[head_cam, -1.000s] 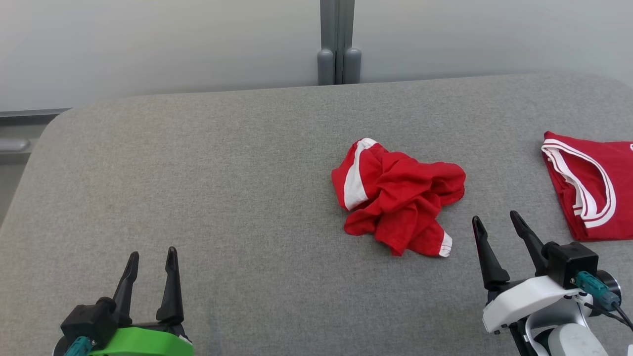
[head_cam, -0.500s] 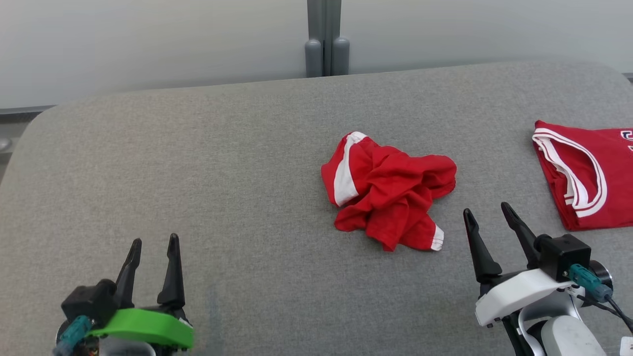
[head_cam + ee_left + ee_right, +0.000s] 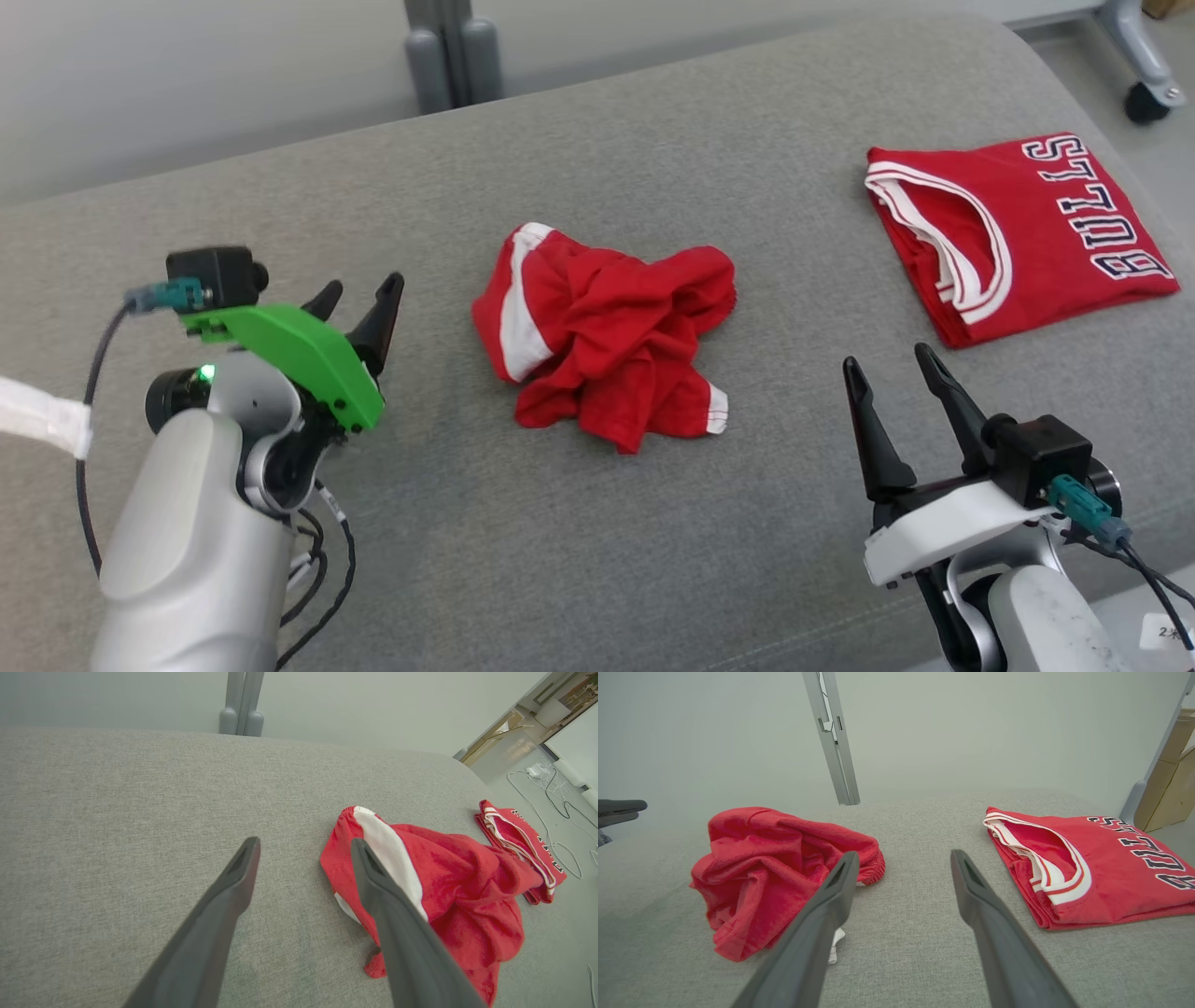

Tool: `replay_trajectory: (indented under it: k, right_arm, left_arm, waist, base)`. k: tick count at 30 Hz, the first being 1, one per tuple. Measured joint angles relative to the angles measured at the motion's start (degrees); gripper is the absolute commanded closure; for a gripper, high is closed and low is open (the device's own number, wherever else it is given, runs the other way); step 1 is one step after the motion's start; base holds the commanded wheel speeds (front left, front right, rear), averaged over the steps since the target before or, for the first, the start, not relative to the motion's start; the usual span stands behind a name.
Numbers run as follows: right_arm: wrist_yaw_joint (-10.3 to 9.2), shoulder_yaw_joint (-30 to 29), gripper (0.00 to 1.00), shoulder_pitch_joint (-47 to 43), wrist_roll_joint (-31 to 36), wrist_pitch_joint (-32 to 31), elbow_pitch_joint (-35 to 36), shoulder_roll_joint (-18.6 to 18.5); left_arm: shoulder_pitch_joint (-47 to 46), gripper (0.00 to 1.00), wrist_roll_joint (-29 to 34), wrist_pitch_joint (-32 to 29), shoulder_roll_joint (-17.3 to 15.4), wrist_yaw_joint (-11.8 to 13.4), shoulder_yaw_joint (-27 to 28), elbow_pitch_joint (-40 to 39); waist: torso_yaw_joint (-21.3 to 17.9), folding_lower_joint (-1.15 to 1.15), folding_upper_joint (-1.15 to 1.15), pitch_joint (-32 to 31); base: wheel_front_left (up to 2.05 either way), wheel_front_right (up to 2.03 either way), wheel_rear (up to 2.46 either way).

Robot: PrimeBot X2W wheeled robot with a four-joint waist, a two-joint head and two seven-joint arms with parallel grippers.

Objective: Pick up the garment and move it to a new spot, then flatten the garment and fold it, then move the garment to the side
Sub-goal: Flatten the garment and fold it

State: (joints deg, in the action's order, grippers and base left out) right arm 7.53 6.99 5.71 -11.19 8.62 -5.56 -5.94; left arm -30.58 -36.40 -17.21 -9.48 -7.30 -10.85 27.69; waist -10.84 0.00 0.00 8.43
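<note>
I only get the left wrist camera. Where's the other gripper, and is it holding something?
Observer: The right gripper is open and empty, to the right of the garment and nearer the robot.
Child: What's written on the folded red shirt?
Observer: The jersey says BULLS in dark, white-edged letters.
Child: What colour is my arm's wrist?
Observer: Your left gripper sits on a green mount; the right has a white mount.
</note>
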Motion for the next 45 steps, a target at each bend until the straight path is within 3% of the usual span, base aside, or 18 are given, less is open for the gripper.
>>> replay_trajectory:
  k: [6, 14, 18, 22, 24, 25, 26, 27, 31, 34, 37, 41, 45]
  right_arm:
    - [0.0, 1.3, 0.0, 0.6, -0.4, 1.2, -1.1, 1.0]
    - [0.0, 2.0, 0.0, 1.7, -0.5, 2.6, -1.7, 1.7]
    - [0.0, 2.0, 0.0, 1.7, -0.5, 2.9, -1.9, 1.8]
    - [0.0, 2.2, 0.0, 1.7, -0.3, 2.8, -1.9, 1.9]
    - [0.0, 2.3, 0.0, 1.7, -0.3, 2.7, -1.9, 1.9]
    - [0.0, 2.3, 0.0, 1.7, -0.2, 2.6, -1.9, 1.9]
    - [0.0, 2.3, 0.0, 1.7, -0.2, 2.6, -1.8, 1.9]
    - [0.0, 2.3, 0.0, 1.7, -0.2, 2.6, -1.8, 1.8]
    - [0.0, 2.2, 0.0, 1.7, -0.2, 2.6, -1.9, 1.7]
    - [0.0, 2.2, 0.0, 1.7, -0.2, 2.5, -1.9, 1.6]
    - [0.0, 2.2, 0.0, 1.8, -0.2, 2.3, -1.8, 1.6]
    - [0.0, 2.2, 0.0, 2.1, -0.2, 1.9, -1.5, 1.4]
    - [0.0, 2.4, 0.0, 2.6, -0.2, 1.7, -1.7, 1.0]
  left_arm:
    - [-7.7, 0.0, -1.6, -6.4, -0.1, 1.3, -0.1, 6.0]
    - [-13.3, 0.0, -0.1, -7.9, -0.4, 2.8, -1.4, 11.5]
    - [-14.1, 0.0, 2.0, -9.0, -0.8, 4.8, -3.1, 14.7]
    - [-14.9, 0.0, 5.5, -11.1, -2.3, 9.0, -5.1, 18.0]
    - [-15.0, 0.0, 5.4, -13.4, -2.1, 9.4, -5.6, 19.1]
    - [-15.1, 0.05, 5.0, -14.6, -1.8, 9.3, -5.7, 19.3]
    - [-15.2, 0.92, 5.0, -15.2, -1.6, 9.0, -6.0, 19.3]
    - [-15.3, 1.0, 5.0, -15.0, -1.5, 8.3, -6.4, 19.0]
    - [-15.7, 1.0, 4.7, -10.1, -0.1, 5.8, -6.7, 16.5]
    - [-18.0, 1.0, 4.7, -2.3, 2.2, 2.5, -7.6, 12.5]
    - [-20.4, 1.0, 5.6, 5.5, 3.7, 0.8, -10.1, 8.2]
    - [-22.7, 1.0, 3.4, 13.5, 5.4, 0.0, -14.4, 1.7]
    - [-25.0, 1.0, -5.3, 20.8, 6.3, -0.1, -22.6, -8.5]
  waist:
    - [-5.7, 0.0, 0.0, 2.5]
    - [-12.9, 0.0, 0.0, 5.8]
    - [-15.6, 0.0, 0.0, 7.0]
    - [-17.2, 0.0, 0.0, 7.7]
    - [-17.5, 0.0, 0.0, 7.7]
    - [-17.5, 0.0, 0.0, 7.6]
    - [-17.5, 0.0, 0.0, 7.5]
    - [-17.3, 0.0, 0.0, 7.4]
    - [-16.4, 0.0, 0.0, 7.0]
    - [-15.2, 0.0, 0.0, 6.7]
    - [-14.0, 0.0, 0.0, 6.3]
    - [-12.1, 0.0, 0.0, 5.7]
    - [-10.2, 0.0, 0.0, 4.5]
  base:
    - [0.0, 0.0, 0.0]
    - [0.0, 0.0, 0.0]
    - [0.0, 0.0, 0.0]
    - [0.0, 0.0, 0.0]
    - [0.0, 0.0, 0.0]
    - [0.0, 0.0, 0.0]
    - [0.0, 0.0, 0.0]
    - [0.0, 0.0, 0.0]
    - [0.0, 0.0, 0.0]
    - [0.0, 0.0, 0.0]
    - [0.0, 0.0, 0.0]
    - [0.0, 0.0, 0.0]
    - [0.0, 0.0, 0.0]
